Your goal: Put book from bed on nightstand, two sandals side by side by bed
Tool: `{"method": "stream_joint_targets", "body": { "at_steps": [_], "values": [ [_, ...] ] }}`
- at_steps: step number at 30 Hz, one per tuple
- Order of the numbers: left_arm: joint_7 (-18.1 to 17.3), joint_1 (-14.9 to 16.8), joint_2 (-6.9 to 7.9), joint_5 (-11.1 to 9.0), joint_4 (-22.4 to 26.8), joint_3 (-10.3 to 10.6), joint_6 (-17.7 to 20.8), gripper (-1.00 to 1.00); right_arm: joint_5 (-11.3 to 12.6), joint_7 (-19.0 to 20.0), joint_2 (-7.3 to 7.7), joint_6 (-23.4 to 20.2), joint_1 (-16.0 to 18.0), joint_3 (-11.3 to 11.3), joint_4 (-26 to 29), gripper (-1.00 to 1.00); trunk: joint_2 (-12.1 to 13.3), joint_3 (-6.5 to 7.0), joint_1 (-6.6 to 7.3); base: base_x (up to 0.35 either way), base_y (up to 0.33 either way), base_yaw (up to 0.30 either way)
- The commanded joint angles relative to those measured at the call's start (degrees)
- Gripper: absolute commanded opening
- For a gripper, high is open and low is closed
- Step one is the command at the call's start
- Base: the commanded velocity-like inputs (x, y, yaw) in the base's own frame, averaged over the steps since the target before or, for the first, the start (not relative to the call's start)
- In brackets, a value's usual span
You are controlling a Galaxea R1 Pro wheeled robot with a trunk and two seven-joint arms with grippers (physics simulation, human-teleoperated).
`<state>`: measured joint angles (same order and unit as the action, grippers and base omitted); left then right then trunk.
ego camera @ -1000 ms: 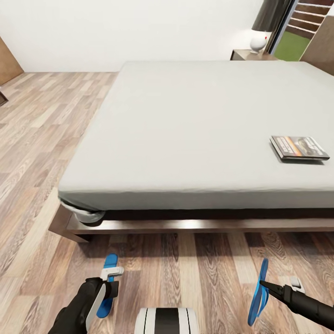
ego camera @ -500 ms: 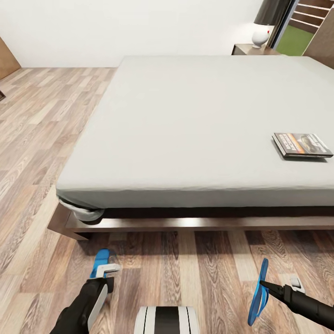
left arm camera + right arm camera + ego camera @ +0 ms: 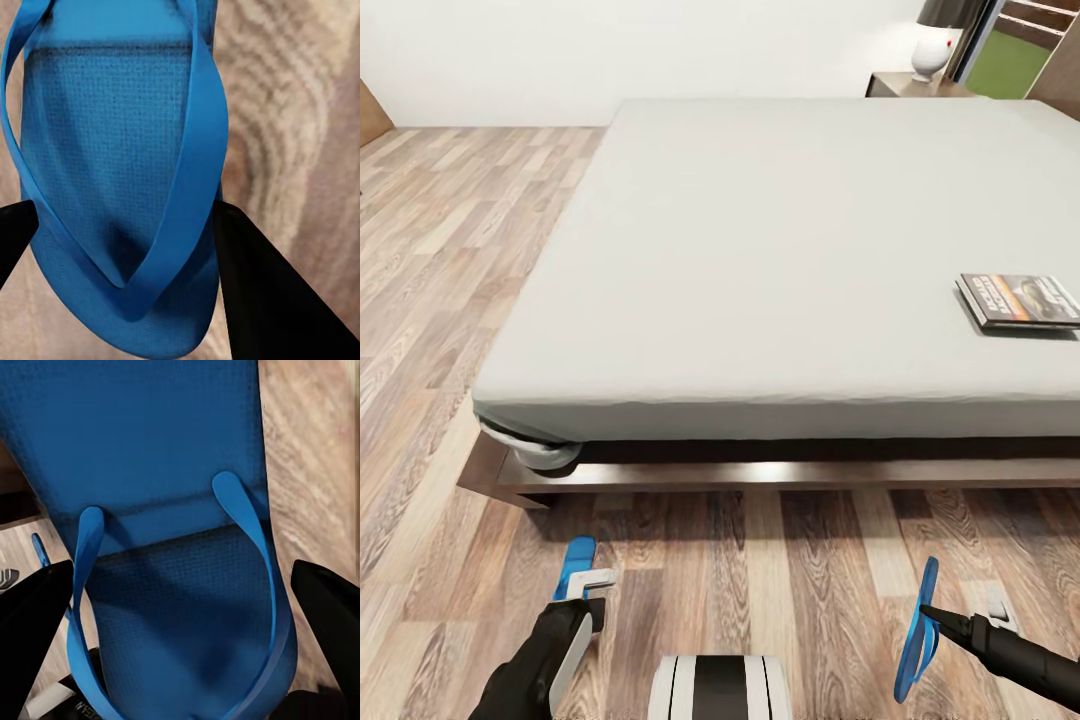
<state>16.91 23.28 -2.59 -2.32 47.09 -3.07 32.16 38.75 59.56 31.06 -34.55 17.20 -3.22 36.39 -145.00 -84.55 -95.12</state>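
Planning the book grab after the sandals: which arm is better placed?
Right, probably. The book lies on the bed's right side, ahead of the right gripper; the left gripper is far across. Both hold sandals.

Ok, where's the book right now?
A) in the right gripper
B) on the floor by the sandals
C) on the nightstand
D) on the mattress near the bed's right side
D: the book lies flat on the bed's mattress at the head view's right edge.
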Motion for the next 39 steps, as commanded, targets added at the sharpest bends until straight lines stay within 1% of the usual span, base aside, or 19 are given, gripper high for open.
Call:
{"method": "stream_joint_targets", "body": {
  "at_steps": [1, 12, 14, 19, 30, 39],
  "values": [
    [0.2, 0.0, -0.04, -0.1, 0.1, -0.1, 0.3, -1.00, 0.4, 0.0, 0.01, -0.5, 0.0, 0.0, 0.0, -1.00, 0.0, -0.26, -0.01, 0.000, 0.000, 0.000],
    [0.2, 0.0, -0.04, -0.1, 0.1, -0.1, 0.2, -1.00, 0.4, 0.0, 0.00, -0.4, 0.0, 0.0, 0.0, -1.00, -0.2, -2.70, -0.30, 0.000, 0.000, 0.000],
    [0.3, 0.0, -0.04, -0.1, 0.1, -0.1, -0.1, -1.00, 0.4, 0.0, -0.01, -0.4, 0.0, 0.0, 0.0, -1.00, -0.2, -2.70, -0.30, 0.000, 0.000, 0.000],
    [0.4, 0.0, 0.03, -0.1, 0.2, -0.2, -2.2, -1.00, 0.4, 0.0, -0.01, -0.4, 0.0, 0.0, 0.0, -1.00, -0.2, -2.70, -0.30, 0.000, 0.000, 0.000],
    [0.3, 0.0, 0.04, -0.1, 0.2, -0.2, -3.0, -1.00, 0.4, 0.0, 0.02, -0.4, 0.0, 0.0, 0.0, -1.00, -0.2, -2.70, -0.30, 0.000, 0.000, 0.000],
    [0.4, 0.0, 0.04, -0.1, 0.2, -0.2, -3.0, -1.00, 0.4, 0.0, 0.00, -0.4, 0.0, 0.0, 0.0, -1.00, -0.3, -4.70, -0.53, 0.000, 0.000, 0.000]
  ]
}}
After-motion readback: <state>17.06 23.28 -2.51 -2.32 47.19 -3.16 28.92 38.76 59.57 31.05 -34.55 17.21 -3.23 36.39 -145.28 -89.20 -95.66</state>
